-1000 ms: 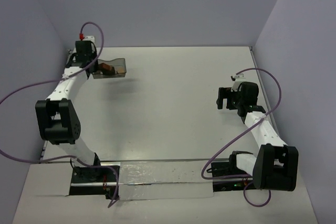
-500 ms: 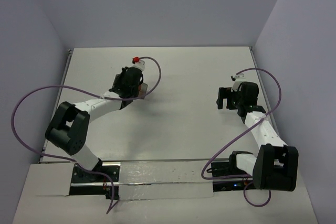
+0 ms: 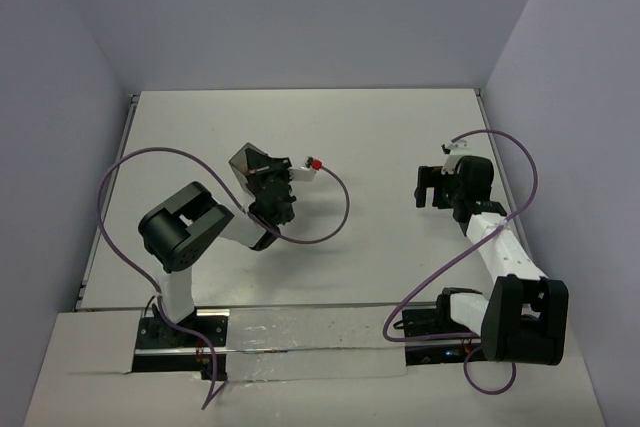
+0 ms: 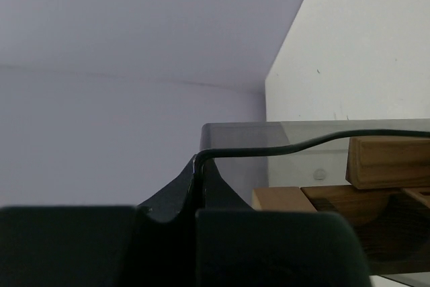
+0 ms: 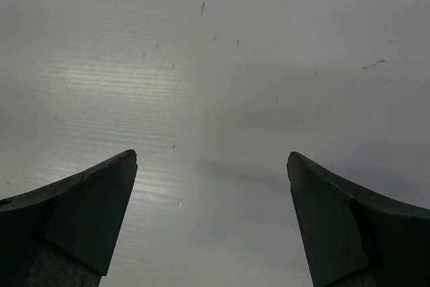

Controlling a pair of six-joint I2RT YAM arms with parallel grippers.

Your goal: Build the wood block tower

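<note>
My left gripper [image 3: 259,177] is shut on the rim of a grey translucent container [image 3: 246,161], which it holds tilted above the table left of centre. In the left wrist view its fingers [image 4: 197,167] pinch the container wall [image 4: 242,146]. Through that wall show the wood blocks: a light tan cuboid [image 4: 388,161], another tan block [image 4: 285,198] and a darker reddish-brown piece [image 4: 349,201]. No block shows in the top view. At the right, my right gripper [image 3: 431,187] hangs open over the bare table [image 5: 222,65], nothing between its fingers [image 5: 101,193].
The white table [image 3: 380,137] is boxed in by lavender walls at the back and both sides. Purple cables loop off each arm, the left one [image 3: 335,209] sweeping over the table's middle. Both arm bases stand on the near edge.
The left arm has swung from the far left corner to the middle-left of the table, carrying the container, which is now tipped. The right arm has not moved.
</note>
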